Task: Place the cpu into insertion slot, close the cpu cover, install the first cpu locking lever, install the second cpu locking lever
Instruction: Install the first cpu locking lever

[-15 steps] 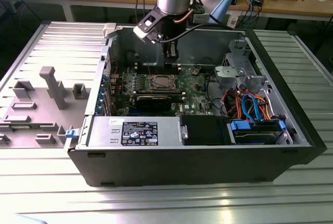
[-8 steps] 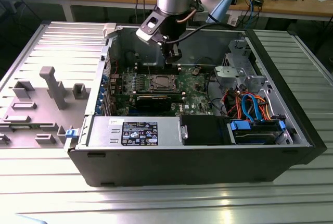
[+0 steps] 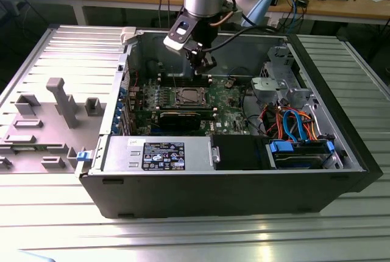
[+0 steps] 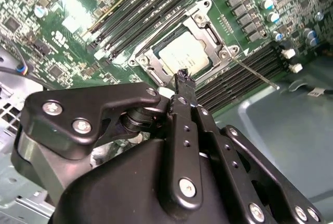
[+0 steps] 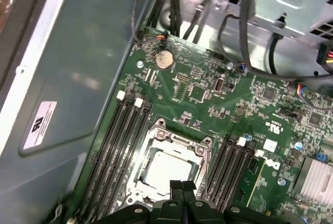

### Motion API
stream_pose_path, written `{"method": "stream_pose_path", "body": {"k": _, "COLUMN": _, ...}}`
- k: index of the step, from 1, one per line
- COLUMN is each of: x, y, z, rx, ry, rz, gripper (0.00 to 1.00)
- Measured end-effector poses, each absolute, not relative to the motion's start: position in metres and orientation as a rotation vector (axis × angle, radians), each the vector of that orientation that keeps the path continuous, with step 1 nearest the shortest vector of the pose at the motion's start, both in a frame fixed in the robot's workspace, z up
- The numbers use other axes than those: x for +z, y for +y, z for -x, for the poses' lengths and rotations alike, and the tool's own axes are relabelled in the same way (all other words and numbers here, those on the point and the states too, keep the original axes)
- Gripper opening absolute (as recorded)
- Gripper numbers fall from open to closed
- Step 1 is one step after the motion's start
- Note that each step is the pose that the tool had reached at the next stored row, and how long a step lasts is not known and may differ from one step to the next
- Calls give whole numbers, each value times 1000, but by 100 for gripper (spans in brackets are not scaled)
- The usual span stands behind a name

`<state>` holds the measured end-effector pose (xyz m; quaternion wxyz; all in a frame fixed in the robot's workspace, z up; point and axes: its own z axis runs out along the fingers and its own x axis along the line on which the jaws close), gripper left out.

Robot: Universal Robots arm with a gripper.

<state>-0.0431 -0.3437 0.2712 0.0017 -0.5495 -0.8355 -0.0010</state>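
Observation:
The cpu lies in the insertion slot on the green motherboard, its silver top showing. The cpu cover, a silvery frame, lies flat around it. A thin locking lever sticks out from one socket corner across the memory slots. My gripper hangs above the socket's edge, fingers pressed together with nothing between them. The first wrist view shows the fingertips just over the cpu and cover. In the exterior view the gripper hovers inside the case, above and behind the socket.
The open computer case lies on a ribbed metal table. A black graphics card, power supply, drive cage and coloured cables surround the board. Long black memory slots flank the socket. A grey fixture stands at the exterior view's left.

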Motion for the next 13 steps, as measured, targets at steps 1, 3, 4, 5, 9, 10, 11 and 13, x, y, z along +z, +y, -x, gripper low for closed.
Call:
{"method": "stream_pose_path", "body": {"k": 1, "x": 271, "y": -344, "z": 43, "rx": -3, "ry": -2634, "rz": 1707, "gripper": 11}}
{"method": "stream_pose_path", "body": {"k": 3, "x": 271, "y": -344, "z": 43, "rx": -2, "ry": -2663, "rz": 1661, "gripper": 11}}
{"method": "stream_pose_path", "body": {"k": 4, "x": 271, "y": -344, "z": 43, "rx": -2, "ry": -2678, "rz": 1637, "gripper": 11}}
{"method": "stream_pose_path", "body": {"k": 5, "x": 271, "y": -344, "z": 43, "rx": -1, "ry": -2689, "rz": 1619, "gripper": 11}}
{"method": "stream_pose_path", "body": {"k": 9, "x": 271, "y": -344, "z": 43, "rx": 3, "ry": -2746, "rz": 1524, "gripper": 11}}
{"method": "stream_pose_path", "body": {"k": 10, "x": 271, "y": -344, "z": 43, "rx": 4, "ry": -2755, "rz": 1507, "gripper": 11}}
{"method": "stream_pose_path", "body": {"k": 11, "x": 271, "y": -344, "z": 43, "rx": 4, "ry": -2766, "rz": 1489, "gripper": 11}}
{"method": "stream_pose_path", "body": {"k": 13, "x": 271, "y": -344, "z": 43, "rx": 5, "ry": -2791, "rz": 1442, "gripper": 11}}
